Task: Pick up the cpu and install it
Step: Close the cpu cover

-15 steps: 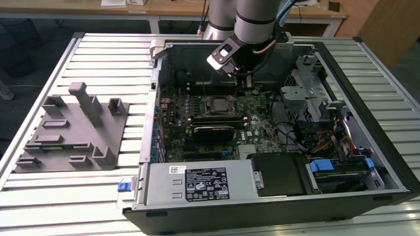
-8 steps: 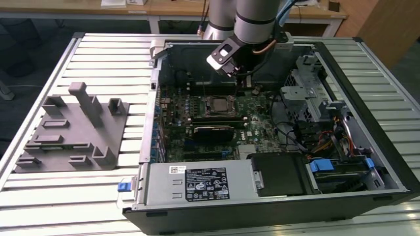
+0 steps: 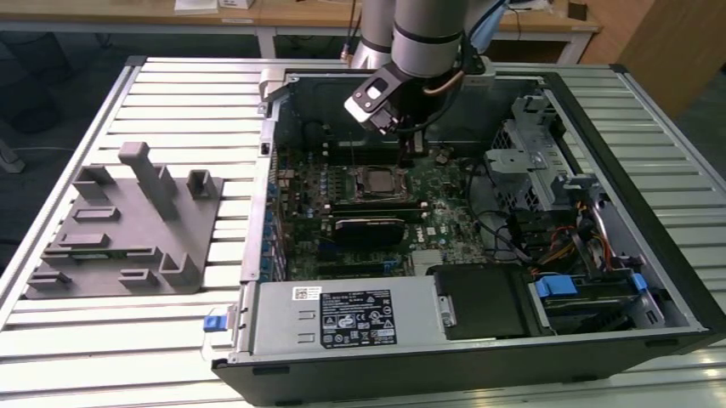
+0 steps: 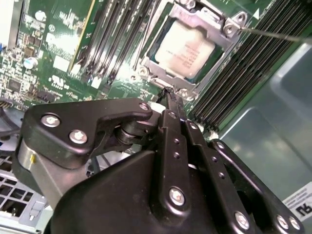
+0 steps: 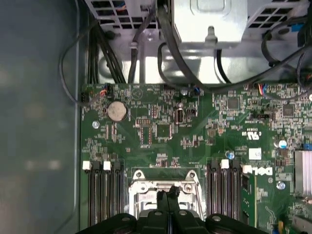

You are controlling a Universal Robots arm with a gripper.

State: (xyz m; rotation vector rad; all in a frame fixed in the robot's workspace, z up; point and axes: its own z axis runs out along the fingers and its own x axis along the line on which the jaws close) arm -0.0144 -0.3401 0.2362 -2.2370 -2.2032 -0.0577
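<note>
The cpu (image 4: 185, 48) lies flat in the motherboard socket, its pale silvery top showing inside the metal socket frame (image 4: 229, 27). In the exterior view the cpu (image 3: 375, 180) sits mid-board inside the open computer case (image 3: 635, 280). My gripper (image 3: 409, 149) hangs just above the far side of the socket, fingers pressed together with nothing between them. In the second wrist view the gripper (image 4: 169, 93) ends close to the socket's edge, apart from the chip. In the first wrist view the gripper (image 5: 168, 195) stands over the socket frame (image 5: 139, 176) and hides the chip.
Memory slots (image 5: 102, 195) flank the socket on both sides. A thin lever rod (image 4: 273, 34) runs beside the frame. Cables (image 5: 165, 34) and a drive cage (image 3: 545, 153) crowd one side of the case. A grey tray with upright posts (image 3: 119, 229) lies at the exterior view's left.
</note>
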